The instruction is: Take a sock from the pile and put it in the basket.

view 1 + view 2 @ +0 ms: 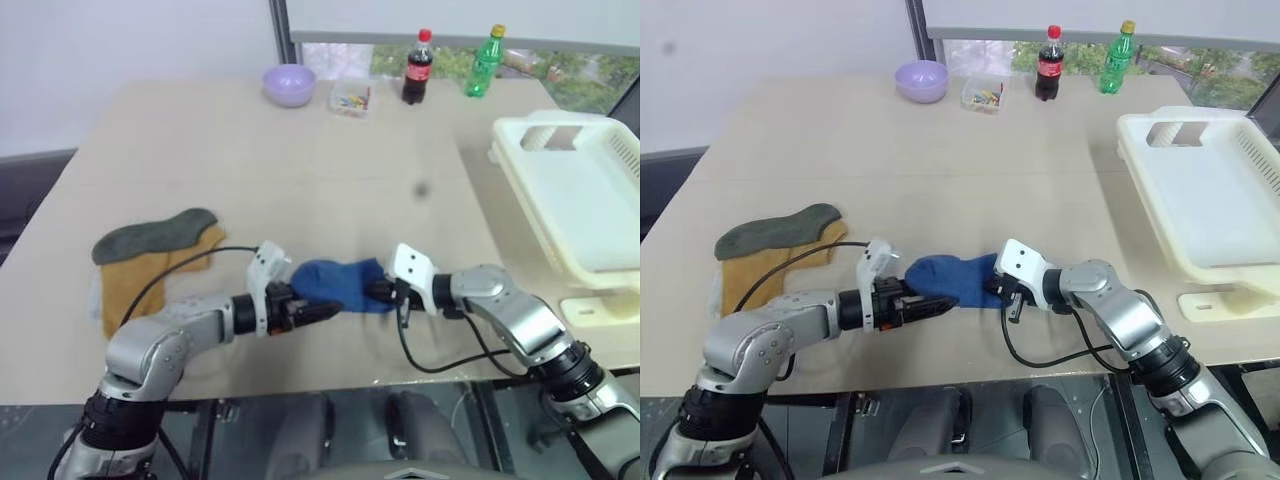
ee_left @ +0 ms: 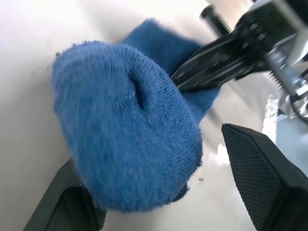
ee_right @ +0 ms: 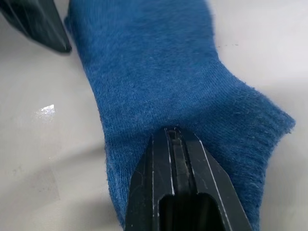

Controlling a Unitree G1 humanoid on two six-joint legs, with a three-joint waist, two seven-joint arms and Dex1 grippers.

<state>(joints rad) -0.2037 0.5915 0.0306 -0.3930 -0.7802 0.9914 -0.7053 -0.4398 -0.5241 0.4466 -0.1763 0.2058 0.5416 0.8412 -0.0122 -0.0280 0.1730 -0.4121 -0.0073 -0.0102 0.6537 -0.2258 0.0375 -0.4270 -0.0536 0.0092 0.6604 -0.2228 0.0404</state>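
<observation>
A blue sock (image 1: 340, 283) lies on the table near its front edge, between my two grippers. My left gripper (image 1: 322, 303) is open, with its fingers (image 2: 260, 178) on either side of the sock's toe end (image 2: 130, 130). From the other side my right gripper (image 3: 173, 132) is shut on the sock's cuff end (image 3: 154, 62). The pile (image 1: 150, 255) sits to the left: a dark grey-green sock on top of mustard ones. At the table's right edge stands the cream-white basket (image 1: 524, 178), well apart from both grippers.
At the back of the table are a lilac bowl (image 1: 289, 84), a small clear box (image 1: 350, 98), a cola bottle (image 1: 417, 68) and a green bottle (image 1: 484, 62). Bare tabletop stretches between the sock and the basket.
</observation>
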